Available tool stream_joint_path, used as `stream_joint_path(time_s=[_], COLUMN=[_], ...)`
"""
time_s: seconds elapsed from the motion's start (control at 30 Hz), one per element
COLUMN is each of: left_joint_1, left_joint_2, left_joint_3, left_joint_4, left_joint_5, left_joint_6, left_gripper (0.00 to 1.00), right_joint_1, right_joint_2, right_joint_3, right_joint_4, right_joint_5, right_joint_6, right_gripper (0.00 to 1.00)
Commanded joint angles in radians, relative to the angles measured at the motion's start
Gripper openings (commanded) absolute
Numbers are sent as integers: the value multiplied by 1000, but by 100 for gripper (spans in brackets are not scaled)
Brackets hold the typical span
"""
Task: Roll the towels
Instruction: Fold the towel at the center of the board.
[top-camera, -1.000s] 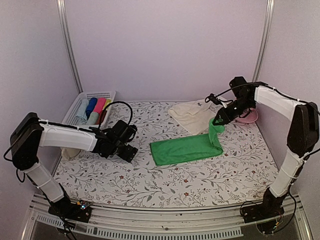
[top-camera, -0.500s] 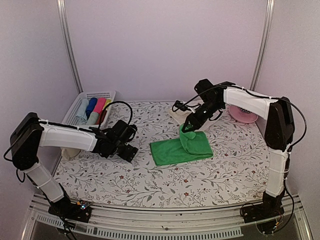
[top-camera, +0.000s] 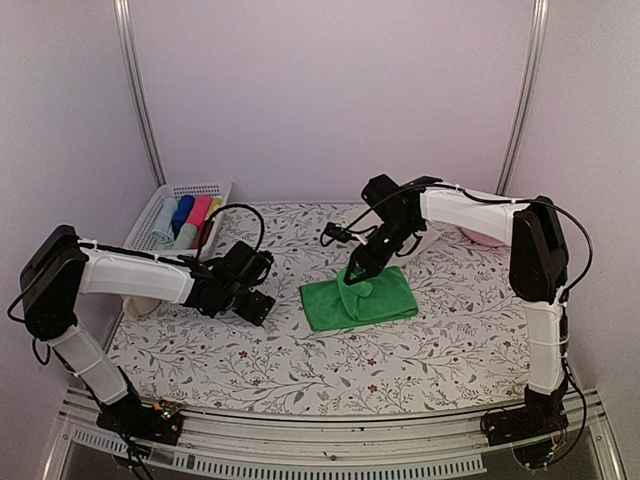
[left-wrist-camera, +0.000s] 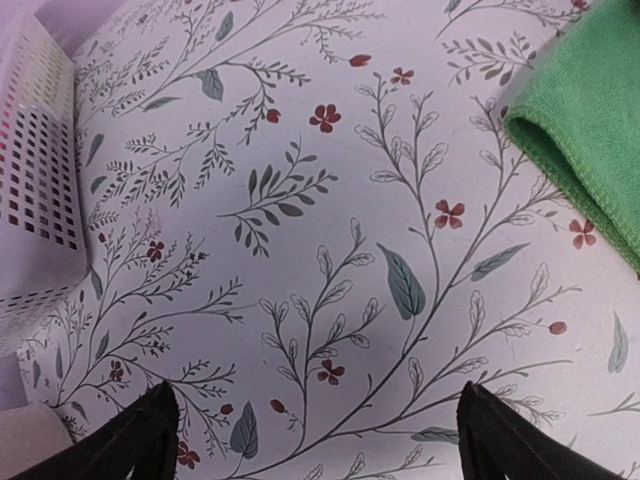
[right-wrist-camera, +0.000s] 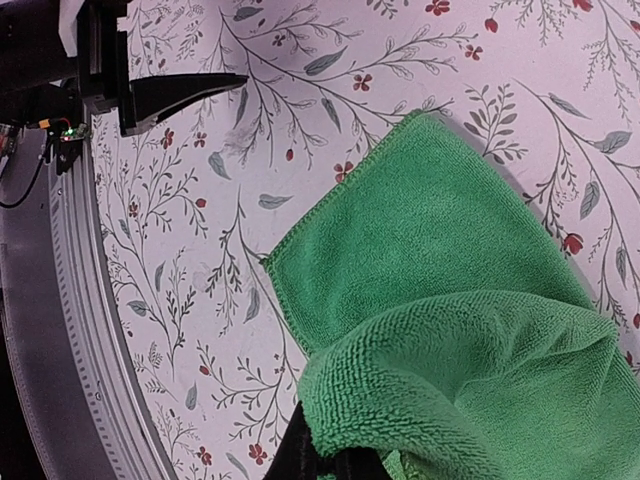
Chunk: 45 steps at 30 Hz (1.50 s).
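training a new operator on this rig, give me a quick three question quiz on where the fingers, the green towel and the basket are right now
1. True or false: the left fingers stand open over the bare table, clear of the green towel.
2. The white basket sits at: A) the table's far left corner, B) its near right corner, C) its centre.
3. Which fingers pinch the towel's lifted, folded-over edge?

Key
1. True.
2. A.
3. The right fingers, shut on the green towel.
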Motion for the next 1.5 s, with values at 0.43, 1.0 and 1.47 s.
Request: stream_joint_path(time_s=[0.43, 1.0, 1.47], left_joint_1=[6, 13, 83], left_joint_2=[0, -12, 20], left_joint_3=[-6, -5, 176], left_joint_4=[12, 26, 160], left_joint_5=[-4, 17, 415], left_joint_6=[3, -7, -43], left_gripper=[97, 97, 92], right_joint_1=[57, 77, -140], right_joint_2=[73, -13, -145], right_joint_3=[25, 16, -291], right_joint_4=[64, 54, 196], right_joint_5=[-33, -121, 156], right_joint_6=[24, -45, 23], right_gripper=[14, 43, 34])
